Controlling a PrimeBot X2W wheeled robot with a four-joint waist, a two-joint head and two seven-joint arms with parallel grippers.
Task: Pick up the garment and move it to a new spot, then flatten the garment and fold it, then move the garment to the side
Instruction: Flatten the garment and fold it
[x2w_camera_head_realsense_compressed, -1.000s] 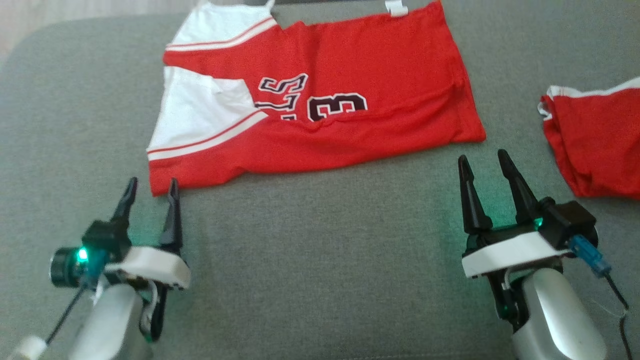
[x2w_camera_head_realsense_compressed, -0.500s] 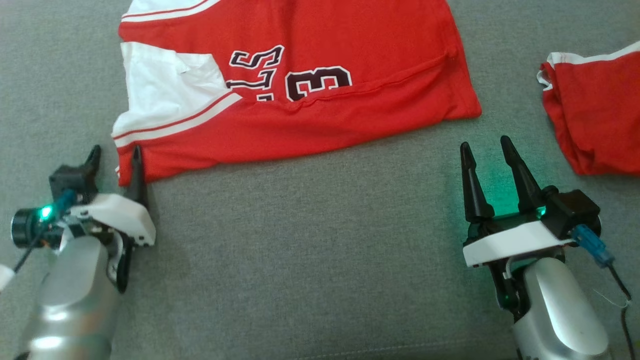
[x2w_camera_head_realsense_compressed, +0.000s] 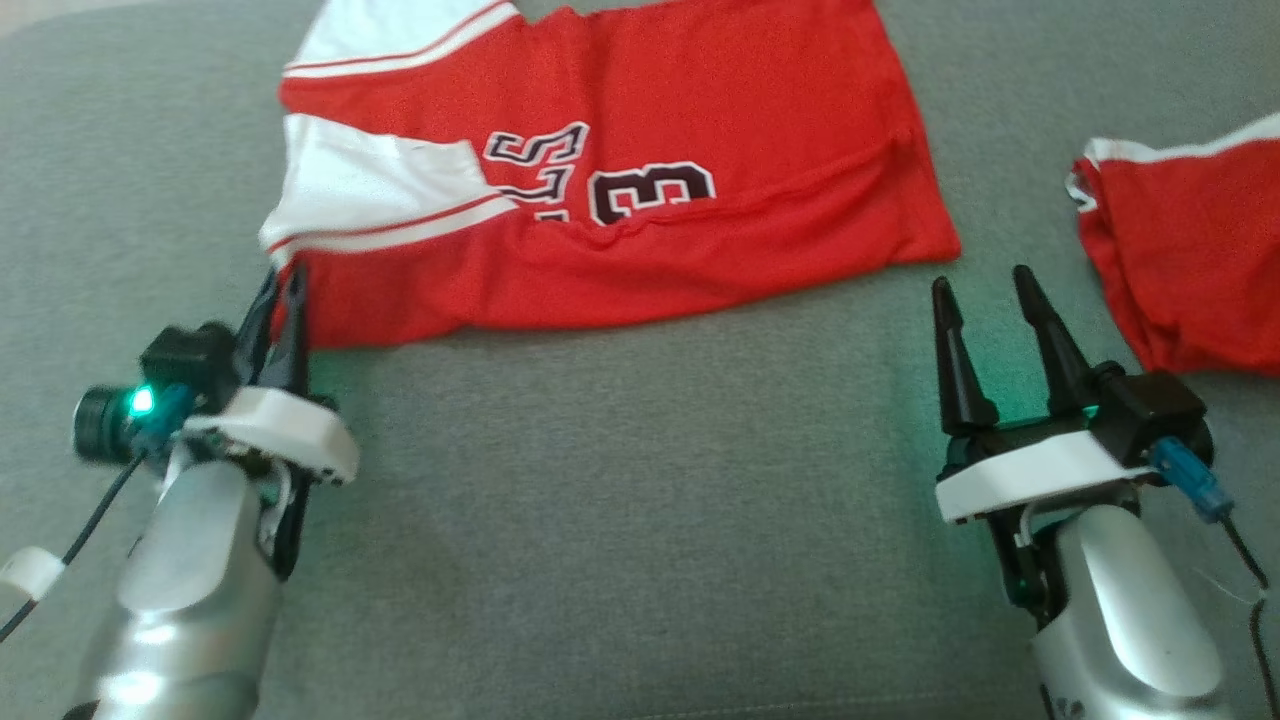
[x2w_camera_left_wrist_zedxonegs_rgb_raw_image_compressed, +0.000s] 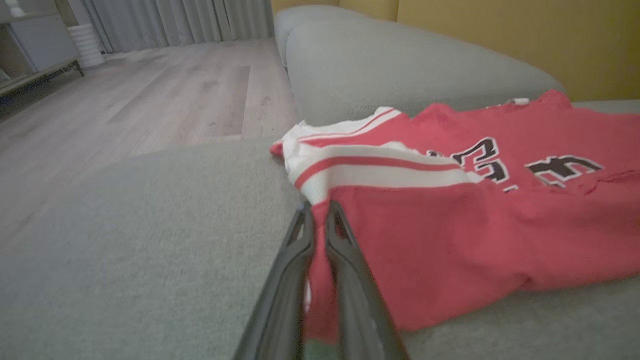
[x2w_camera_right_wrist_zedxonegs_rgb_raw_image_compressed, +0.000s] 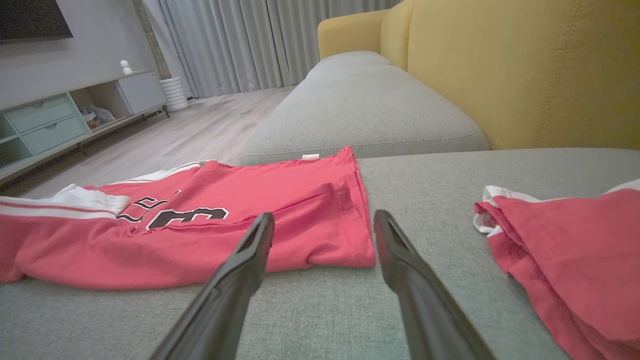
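The garment (x2w_camera_head_realsense_compressed: 640, 170), a red mesh jersey with white shoulder panels and black-and-white lettering, lies folded on the grey sofa cushion (x2w_camera_head_realsense_compressed: 620, 480). My left gripper (x2w_camera_head_realsense_compressed: 283, 285) is shut on the garment's near left corner, by the striped trim. In the left wrist view red cloth (x2w_camera_left_wrist_zedxonegs_rgb_raw_image_compressed: 320, 280) is pinched between the two dark fingers (x2w_camera_left_wrist_zedxonegs_rgb_raw_image_compressed: 292, 280). My right gripper (x2w_camera_head_realsense_compressed: 985, 285) stands open just short of the garment's near right corner (x2w_camera_right_wrist_zedxonegs_rgb_raw_image_compressed: 350, 250), apart from it, with nothing between its fingers.
A smaller plain red cloth with white edging (x2w_camera_head_realsense_compressed: 1190, 260) lies to the right of my right gripper. A yellow sofa back (x2w_camera_right_wrist_zedxonegs_rgb_raw_image_compressed: 525, 75) rises behind. Beyond the cushion's left edge lie a wooden floor (x2w_camera_left_wrist_zedxonegs_rgb_raw_image_compressed: 125, 110) and a low cabinet (x2w_camera_right_wrist_zedxonegs_rgb_raw_image_compressed: 60, 120).
My left gripper has moved up to the garment's near left corner and shut on it. The right gripper has stayed open. The head camera has shifted.
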